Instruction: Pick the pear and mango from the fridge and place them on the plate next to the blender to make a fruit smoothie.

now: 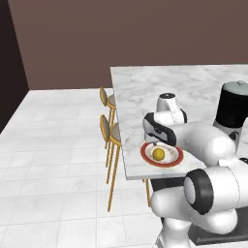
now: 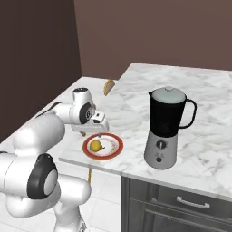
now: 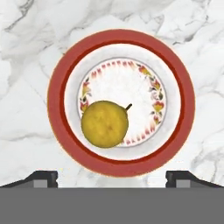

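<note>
Lifting: raise the gripper [image 3: 111, 175] straight up, clear of the pear [image 3: 105, 124].
Jaws: spread wide, holding nothing.
Pear: resting on the plate [image 3: 57, 94], left of the blender [image 2: 166, 129].
Next: mango.

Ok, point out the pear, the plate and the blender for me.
pear [image 3: 105, 124]: hand view, middle of its yellow skin.
plate [image 3: 56, 94]: hand view, on the red rim ring, left side.
blender [image 2: 166, 118]: right base view, on the dark jar.
</note>
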Tool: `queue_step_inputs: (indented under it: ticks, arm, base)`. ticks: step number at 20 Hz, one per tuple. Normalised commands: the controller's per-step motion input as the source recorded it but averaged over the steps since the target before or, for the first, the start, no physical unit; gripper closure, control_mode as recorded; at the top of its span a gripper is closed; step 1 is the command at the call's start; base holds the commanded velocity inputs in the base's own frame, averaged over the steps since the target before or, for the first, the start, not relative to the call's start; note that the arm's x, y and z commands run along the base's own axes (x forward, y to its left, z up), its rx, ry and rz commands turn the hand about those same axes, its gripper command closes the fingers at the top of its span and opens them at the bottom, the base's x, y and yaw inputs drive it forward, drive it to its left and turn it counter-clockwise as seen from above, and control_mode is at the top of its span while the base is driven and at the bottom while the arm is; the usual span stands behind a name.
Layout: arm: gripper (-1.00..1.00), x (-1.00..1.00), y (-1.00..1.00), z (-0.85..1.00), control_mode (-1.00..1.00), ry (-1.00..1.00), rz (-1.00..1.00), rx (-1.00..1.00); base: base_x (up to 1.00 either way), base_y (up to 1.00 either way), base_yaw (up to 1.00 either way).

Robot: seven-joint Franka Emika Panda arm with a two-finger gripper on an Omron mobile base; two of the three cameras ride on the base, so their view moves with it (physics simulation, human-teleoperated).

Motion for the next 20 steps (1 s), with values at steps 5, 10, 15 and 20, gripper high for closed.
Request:
queue_step_inputs:
  ticks: [5, 10, 15, 20]
  arm:
    - [-1.0, -1.0, 0.3, 0.63, -1.0, 0.0, 0.04, 0.01]
    - [-1.0, -0.99, 0.23, 0.64, -1.0, -0.03, 0.0, 0.01]
    - [-1.0, -0.8, 0.14, 0.59, -1.0, -0.35, 0.02, 0.0]
    - [-1.0, -0.68, 0.02, 0.38, -1.0, -0.48, 0.01, 0.0]
  base:
    - [0.0, 0.0, 0.0]
    - [0.0, 0.0, 0.0]
    - [0.0, 0.0, 0.0]
    - [0.0, 0.0, 0.0]
